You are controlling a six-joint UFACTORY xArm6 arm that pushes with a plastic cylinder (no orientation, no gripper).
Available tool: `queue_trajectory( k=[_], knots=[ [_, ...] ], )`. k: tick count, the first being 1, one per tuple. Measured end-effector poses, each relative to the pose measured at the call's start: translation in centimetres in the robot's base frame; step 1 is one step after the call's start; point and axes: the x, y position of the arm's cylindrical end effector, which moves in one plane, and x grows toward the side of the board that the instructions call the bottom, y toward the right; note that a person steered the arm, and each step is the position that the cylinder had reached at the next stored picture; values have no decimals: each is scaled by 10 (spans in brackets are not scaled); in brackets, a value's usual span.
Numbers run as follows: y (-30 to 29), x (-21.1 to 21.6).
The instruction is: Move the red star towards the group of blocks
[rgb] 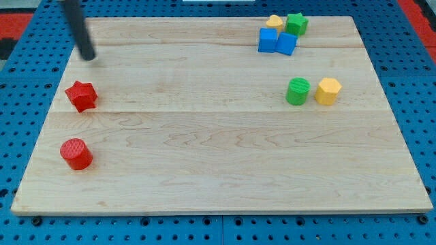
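Near the view's left edge of the board (204,150) sits the red star (81,96), with the rod's tip (88,57) just above it, not touching; no pincer exists. A push from there may send it down to the red cylinder (75,153), away from the group by the blue cube (268,40).

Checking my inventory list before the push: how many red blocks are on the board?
2. The red star sits near the view's left edge, just below my tip. The red cylinder lies further toward the view's bottom, also at the left. Nothing seems hidden.
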Motion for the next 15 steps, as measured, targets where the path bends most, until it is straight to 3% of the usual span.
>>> queue_trajectory(
  k=[1,3,5,8,15],
  knots=[
    [-23,36],
    [36,71],
    [44,109],
    [109,19],
    [77,13]
  ],
)
